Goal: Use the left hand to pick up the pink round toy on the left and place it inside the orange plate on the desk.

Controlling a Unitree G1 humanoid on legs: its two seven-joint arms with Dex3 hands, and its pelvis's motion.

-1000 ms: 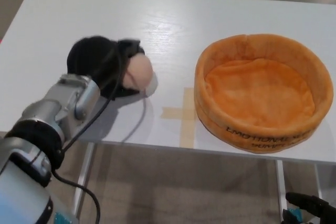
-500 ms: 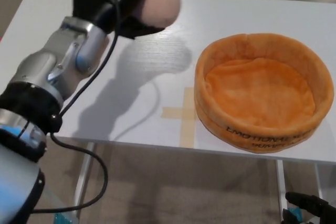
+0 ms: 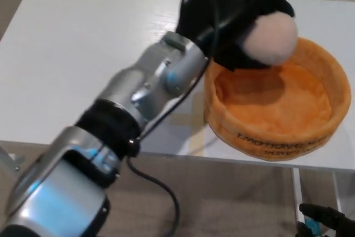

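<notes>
The left hand [image 3: 236, 20] is wrapped tight around the pink round toy [image 3: 272, 38], with black fingers above and behind the ball. The toy hangs in the air over the back left part of the orange plate [image 3: 333, 112], just inside its soft rim. It does not touch the plate's floor, and a dark shadow lies on the orange floor under it. The plate has a tall puffy wall all around, and the middle and right side of it are open. The plate sits on the right side of the white counter [image 3: 72, 54], with its front wall close to the counter's near edge. The silver left arm [image 3: 150, 90] reaches across the counter from the bottom left and crosses over the near edge. The far left side of the counter is wide and bare. The right hand [image 3: 327, 217] peeks in at the bottom right corner, low below the counter's edge, and I cannot tell if it is open or shut.
</notes>
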